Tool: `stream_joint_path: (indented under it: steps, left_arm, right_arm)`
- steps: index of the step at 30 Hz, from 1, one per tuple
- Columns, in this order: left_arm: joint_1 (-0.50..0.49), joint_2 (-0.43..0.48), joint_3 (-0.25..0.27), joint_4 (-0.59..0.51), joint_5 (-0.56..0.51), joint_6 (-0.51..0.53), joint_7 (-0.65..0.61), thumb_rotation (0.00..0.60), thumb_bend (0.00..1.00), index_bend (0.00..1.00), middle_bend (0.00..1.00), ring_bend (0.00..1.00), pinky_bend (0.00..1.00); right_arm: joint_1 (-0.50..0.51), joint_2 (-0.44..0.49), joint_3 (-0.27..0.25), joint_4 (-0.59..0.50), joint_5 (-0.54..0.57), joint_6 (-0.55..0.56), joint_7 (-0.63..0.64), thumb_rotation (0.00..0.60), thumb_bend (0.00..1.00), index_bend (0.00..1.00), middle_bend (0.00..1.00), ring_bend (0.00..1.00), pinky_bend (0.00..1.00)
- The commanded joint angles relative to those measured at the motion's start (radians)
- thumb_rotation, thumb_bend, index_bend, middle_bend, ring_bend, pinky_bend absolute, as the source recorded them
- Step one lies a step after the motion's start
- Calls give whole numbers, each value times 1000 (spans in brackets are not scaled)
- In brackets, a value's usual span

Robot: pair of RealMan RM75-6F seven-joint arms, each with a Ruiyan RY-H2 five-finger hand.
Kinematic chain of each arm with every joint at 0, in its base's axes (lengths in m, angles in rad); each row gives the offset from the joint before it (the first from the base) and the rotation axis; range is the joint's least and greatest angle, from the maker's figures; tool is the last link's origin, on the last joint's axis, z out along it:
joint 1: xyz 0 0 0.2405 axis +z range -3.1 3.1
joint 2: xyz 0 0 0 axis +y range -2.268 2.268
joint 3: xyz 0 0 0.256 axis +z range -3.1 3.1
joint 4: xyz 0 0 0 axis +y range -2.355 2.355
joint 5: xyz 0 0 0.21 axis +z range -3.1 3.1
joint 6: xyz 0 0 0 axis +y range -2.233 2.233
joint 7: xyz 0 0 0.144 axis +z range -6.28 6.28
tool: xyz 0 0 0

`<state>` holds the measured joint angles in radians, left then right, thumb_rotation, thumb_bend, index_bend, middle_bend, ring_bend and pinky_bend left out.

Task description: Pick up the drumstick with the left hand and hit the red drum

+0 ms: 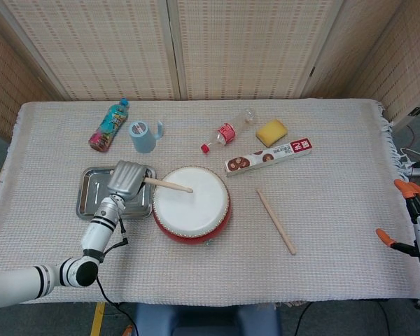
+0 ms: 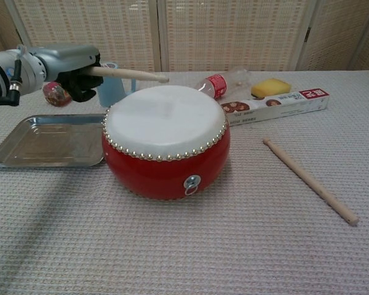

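My left robot hand (image 2: 71, 70) grips the drumstick (image 2: 126, 74) tight at its thick end, and the tip hangs in the air over the white top of the red drum (image 2: 166, 141), not touching it. The drum sits near the middle of the worktop (image 1: 336, 231), beside the metal tray (image 1: 91, 192). To hit well, I think I should swing the tip straight down onto the middle of the skin and keep my grip firm. My right robot hand (image 1: 416, 224) rests off the right edge, holding nothing, its fingers spread.

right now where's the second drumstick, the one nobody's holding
The spare drumstick lies flat on the table cloth to the right of the red drum, below the long snack box in the head view, touching neither.
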<state>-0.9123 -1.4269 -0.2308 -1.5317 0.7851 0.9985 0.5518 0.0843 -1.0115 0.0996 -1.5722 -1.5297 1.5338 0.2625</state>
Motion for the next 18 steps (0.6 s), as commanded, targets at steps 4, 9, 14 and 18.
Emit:
stream_joint_path:
  steps: [4,9,14,18]
  left_arm:
    - [-1,5,17,5,14,-9,14,600,697,1000,1000,1000,1000]
    - [-28,-52,103,86,59,12,175,600,698,1000,1000,1000,1000]
    - [0,-41,22,47,-23,-3,47,600,699,1000,1000,1000,1000]
    - [27,19,-49,29,-65,-45,-95,600,698,1000,1000,1000,1000]
  right_arm:
    - [2,-1,0,1,1,-4,-1,600,181,0,96,0,0]
    - [2,2,0,-2,2,-6,0,600,182,0,96,0,0]
    - [-2,3,-1,-2,5,-2,0,600,181,0,96,0,0]
    - [-6,5,-1,-1,4,3,2,600,181,0,96,0,0]
